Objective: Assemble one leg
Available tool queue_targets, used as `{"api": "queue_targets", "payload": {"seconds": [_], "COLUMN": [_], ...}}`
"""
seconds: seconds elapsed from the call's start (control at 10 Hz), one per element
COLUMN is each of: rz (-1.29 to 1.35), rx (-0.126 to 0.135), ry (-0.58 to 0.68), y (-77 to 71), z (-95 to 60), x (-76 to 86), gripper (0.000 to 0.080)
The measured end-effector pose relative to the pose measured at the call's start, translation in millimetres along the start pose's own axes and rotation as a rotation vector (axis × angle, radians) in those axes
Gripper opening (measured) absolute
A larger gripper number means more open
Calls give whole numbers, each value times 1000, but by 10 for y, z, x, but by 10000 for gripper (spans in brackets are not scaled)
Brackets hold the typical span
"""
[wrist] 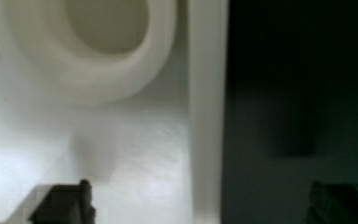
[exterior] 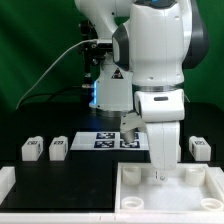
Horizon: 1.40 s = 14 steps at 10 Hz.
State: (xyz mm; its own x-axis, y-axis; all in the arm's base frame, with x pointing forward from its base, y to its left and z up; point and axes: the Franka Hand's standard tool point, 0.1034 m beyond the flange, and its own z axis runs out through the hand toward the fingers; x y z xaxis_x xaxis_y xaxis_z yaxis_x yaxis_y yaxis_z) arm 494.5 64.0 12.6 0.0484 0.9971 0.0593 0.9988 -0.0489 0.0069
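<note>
Three legs show clearly in the exterior view, small white tagged blocks on the black table: two side by side on the exterior view's left point(exterior: 33, 149) point(exterior: 59, 148) and one on the right point(exterior: 200, 148). My gripper point(exterior: 160, 176) reaches straight down onto the far edge of the large white panel point(exterior: 200, 195), just in front of a fourth leg mostly hidden behind the hand. In the wrist view the gripper point(wrist: 202, 203) is open and empty; its dark fingertips point(wrist: 60, 203) stand wide apart astride the panel's rim point(wrist: 208, 100). A round socket point(wrist: 105, 40) in the panel lies just ahead.
The marker board point(exterior: 112, 140) lies on the table behind the panel, partly hidden by the arm. A white raised block point(exterior: 6, 182) sits at the front on the exterior view's left. Black table point(wrist: 300, 90) runs beside the panel's rim.
</note>
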Motion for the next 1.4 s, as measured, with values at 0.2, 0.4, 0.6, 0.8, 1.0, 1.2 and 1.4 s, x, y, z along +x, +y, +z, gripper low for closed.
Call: {"api": "queue_targets", "payload": {"seconds": [0.2,0.4,0.6,0.8,1.0,1.2,1.4], "rz": [1,1,2,47,135,408,734], "rx": [0,0,0,-18,-30,-37,-29], "ry": [0,0,0,-3,-6,19,60], "y": [0,-1,0,2,-127,-294,-420], "z": [1,2,2,-125,-302,-370,-341], "x": [-3,-5,-8,-6,95,330,644], "gripper": [646,646,649,649,649,649,649]}}
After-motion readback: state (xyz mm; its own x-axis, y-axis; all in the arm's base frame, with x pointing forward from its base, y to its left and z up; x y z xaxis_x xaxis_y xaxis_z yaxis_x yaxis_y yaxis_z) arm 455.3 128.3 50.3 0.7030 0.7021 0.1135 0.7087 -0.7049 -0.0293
